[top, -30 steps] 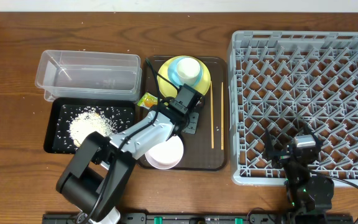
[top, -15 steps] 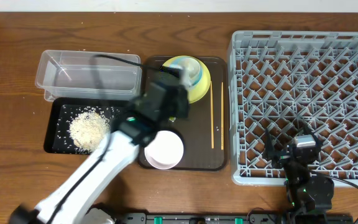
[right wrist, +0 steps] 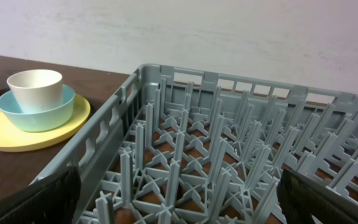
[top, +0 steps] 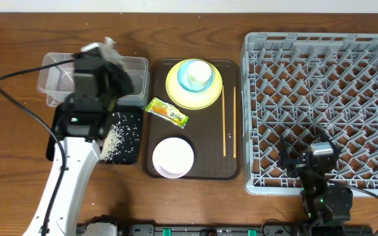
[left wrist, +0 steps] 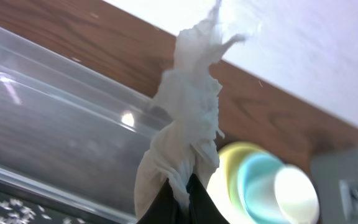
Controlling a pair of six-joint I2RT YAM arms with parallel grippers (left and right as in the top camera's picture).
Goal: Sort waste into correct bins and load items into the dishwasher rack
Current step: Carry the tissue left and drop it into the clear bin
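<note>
A flat brown serving tray (top: pixel 205 147) lies on the dark wooden worktop (top: pixel 195 33), about midway along it, its long sides running front to back. It is rectangular, with rounded corners and a low raised rim, and darker than the wood around it. The worktop is reddish-brown, its grain streaked from left to right. Behind its far edge stands a plain white wall (right wrist: pixel 229 31), faintly mottled.

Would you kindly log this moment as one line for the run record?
left gripper: shut on paper scrap, above tub | right gripper: open, at rack | wrapper: on brown tray
</note>
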